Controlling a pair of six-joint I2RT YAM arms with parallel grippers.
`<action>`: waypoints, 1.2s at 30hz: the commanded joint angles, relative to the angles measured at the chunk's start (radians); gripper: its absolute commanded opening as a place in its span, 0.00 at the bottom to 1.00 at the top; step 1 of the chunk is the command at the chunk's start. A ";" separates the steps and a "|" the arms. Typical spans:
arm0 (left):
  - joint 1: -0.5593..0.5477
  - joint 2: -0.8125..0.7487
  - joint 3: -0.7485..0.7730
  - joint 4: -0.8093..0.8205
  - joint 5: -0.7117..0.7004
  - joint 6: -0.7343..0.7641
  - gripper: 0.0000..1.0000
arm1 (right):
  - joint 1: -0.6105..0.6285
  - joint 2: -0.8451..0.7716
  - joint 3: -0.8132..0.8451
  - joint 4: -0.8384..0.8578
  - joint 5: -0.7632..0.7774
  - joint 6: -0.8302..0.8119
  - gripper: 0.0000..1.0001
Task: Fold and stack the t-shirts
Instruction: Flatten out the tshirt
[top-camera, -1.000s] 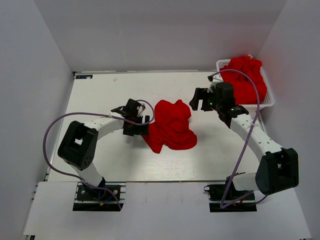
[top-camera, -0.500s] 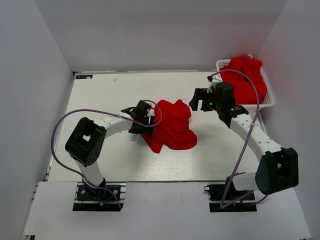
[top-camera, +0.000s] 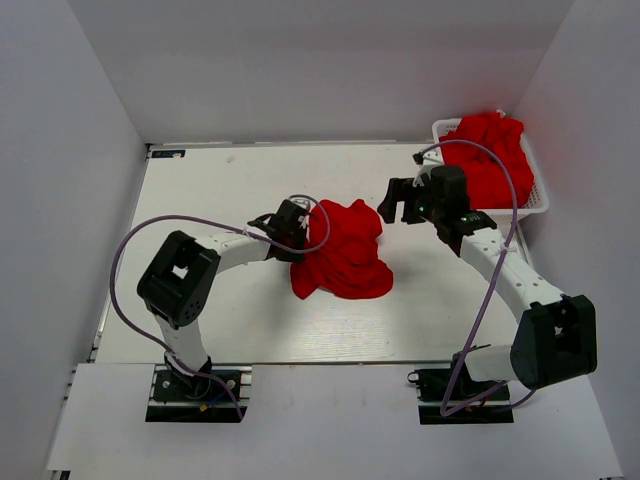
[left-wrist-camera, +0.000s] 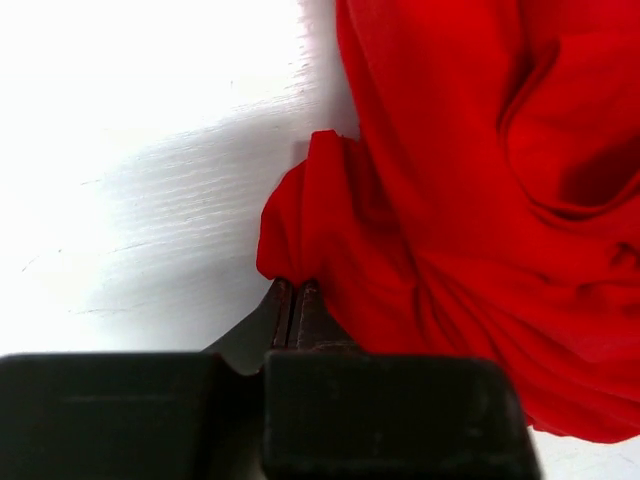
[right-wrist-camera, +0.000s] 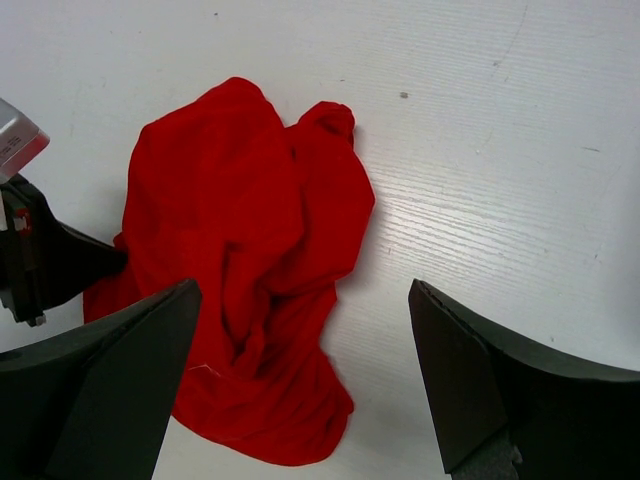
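One crumpled red t-shirt (top-camera: 345, 250) lies heaped in the middle of the table (top-camera: 200, 190). My left gripper (top-camera: 298, 244) is at the heap's left edge. In the left wrist view its jaws (left-wrist-camera: 295, 288) are pressed together on a small fold of the t-shirt (left-wrist-camera: 470, 180). My right gripper (top-camera: 395, 200) hovers above the heap's upper right, wide open and holding nothing. In the right wrist view the t-shirt (right-wrist-camera: 250, 250) lies below and between the spread fingers (right-wrist-camera: 110, 360). More red t-shirts (top-camera: 490, 150) are piled in the basket.
A white slatted basket (top-camera: 541, 203) stands at the back right corner, against the right wall. White walls close in the table on the left, back and right. The left arm's purple cable (top-camera: 150, 230) loops over the left half of the table.
My left gripper has moved right to the heap's left edge and shut on the cloth. The t-shirt's lower left edge has bunched slightly. The right arm has stayed still.
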 joint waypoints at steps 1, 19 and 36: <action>-0.006 0.019 -0.051 -0.024 0.035 -0.003 0.00 | 0.000 -0.007 -0.001 0.003 -0.050 -0.037 0.90; -0.006 -0.179 -0.076 -0.047 -0.085 -0.021 0.00 | 0.061 0.182 0.039 0.056 -0.140 0.148 0.69; -0.006 -0.225 -0.094 -0.045 -0.114 -0.039 0.00 | 0.092 0.258 0.033 0.081 -0.034 0.233 0.00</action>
